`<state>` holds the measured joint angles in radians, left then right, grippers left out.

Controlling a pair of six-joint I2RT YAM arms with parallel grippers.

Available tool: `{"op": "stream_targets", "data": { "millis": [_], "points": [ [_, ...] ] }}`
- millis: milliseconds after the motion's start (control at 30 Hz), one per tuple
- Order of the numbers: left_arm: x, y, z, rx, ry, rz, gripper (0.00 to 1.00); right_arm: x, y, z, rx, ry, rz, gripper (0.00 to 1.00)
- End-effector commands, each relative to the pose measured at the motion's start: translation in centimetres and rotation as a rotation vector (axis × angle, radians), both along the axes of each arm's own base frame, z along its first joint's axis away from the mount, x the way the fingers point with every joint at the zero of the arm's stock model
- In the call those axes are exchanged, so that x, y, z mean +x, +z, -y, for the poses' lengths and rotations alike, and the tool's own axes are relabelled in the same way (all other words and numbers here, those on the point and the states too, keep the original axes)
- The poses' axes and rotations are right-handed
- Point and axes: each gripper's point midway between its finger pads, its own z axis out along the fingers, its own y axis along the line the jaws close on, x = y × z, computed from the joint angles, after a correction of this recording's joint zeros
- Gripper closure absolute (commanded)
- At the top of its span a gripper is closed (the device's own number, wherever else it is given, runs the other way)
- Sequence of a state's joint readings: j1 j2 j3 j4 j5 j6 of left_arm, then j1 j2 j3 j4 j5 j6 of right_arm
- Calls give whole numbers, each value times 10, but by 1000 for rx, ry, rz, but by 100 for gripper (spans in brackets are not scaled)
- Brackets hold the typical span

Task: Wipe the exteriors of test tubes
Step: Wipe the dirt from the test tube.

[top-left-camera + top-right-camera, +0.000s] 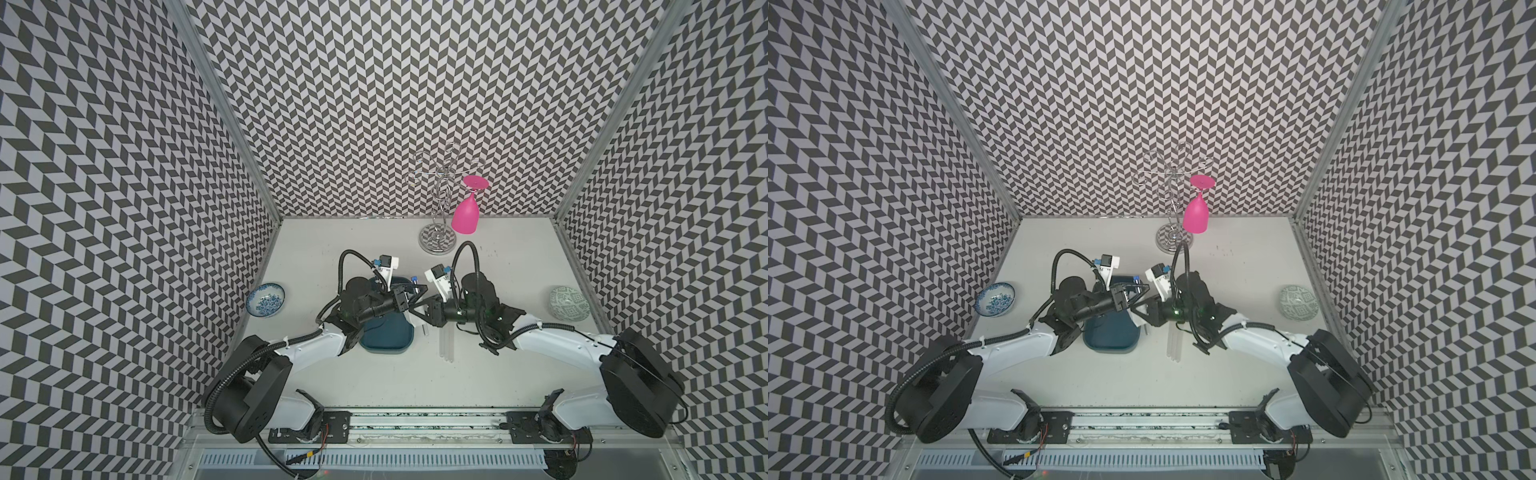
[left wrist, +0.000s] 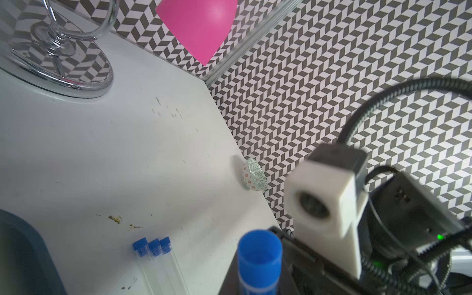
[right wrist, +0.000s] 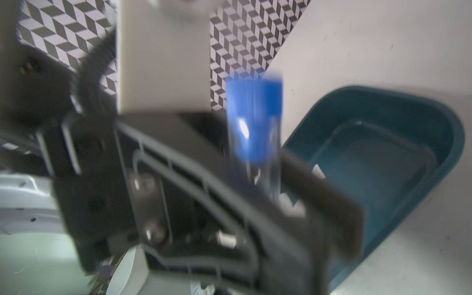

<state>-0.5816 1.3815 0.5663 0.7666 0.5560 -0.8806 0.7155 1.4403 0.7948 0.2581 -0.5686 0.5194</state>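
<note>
Blue-capped test tube (image 2: 259,260) tight in left tool (image 3: 270,189), long axis cap-first toward back wall (image 1: 374,124); right tool (image 1: 417,311) grip unclear.

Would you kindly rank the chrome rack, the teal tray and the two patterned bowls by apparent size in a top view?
1. chrome rack, by extent.
2. teal tray, partly hidden under an arm.
3. blue bowl and green bowl: alike, not ranked.
</note>
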Motion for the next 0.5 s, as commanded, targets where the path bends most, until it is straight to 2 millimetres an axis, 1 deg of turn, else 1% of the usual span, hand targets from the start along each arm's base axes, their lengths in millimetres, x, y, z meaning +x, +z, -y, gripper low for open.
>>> {"op": "stream_targets", "data": {
  "millis": [0,67,133,200,333,367,400,467],
  "points": [
    [-6,4,2,-5,-22,18,86,18,27,-7,29,-5,110,80],
    [-6,4,2,-5,-22,17,86,16,25,-7,35,2,98,80],
    [-6,4,2,-4,-22,19,86,8,15,-4,43,7,65,80],
    [-5,3,1,0,-18,20,86,-4,3,1,53,8,27,80],
    [-5,0,1,6,-17,16,86,-39,-26,16,58,11,-69,80],
    [-4,0,0,6,-16,16,86,-46,-30,18,62,14,-86,80],
    [-3,-1,0,7,-14,14,86,-50,-35,21,60,12,-103,80],
    [-3,-1,0,6,-14,14,86,-52,-37,26,60,-1,-105,80]
  ]
}}
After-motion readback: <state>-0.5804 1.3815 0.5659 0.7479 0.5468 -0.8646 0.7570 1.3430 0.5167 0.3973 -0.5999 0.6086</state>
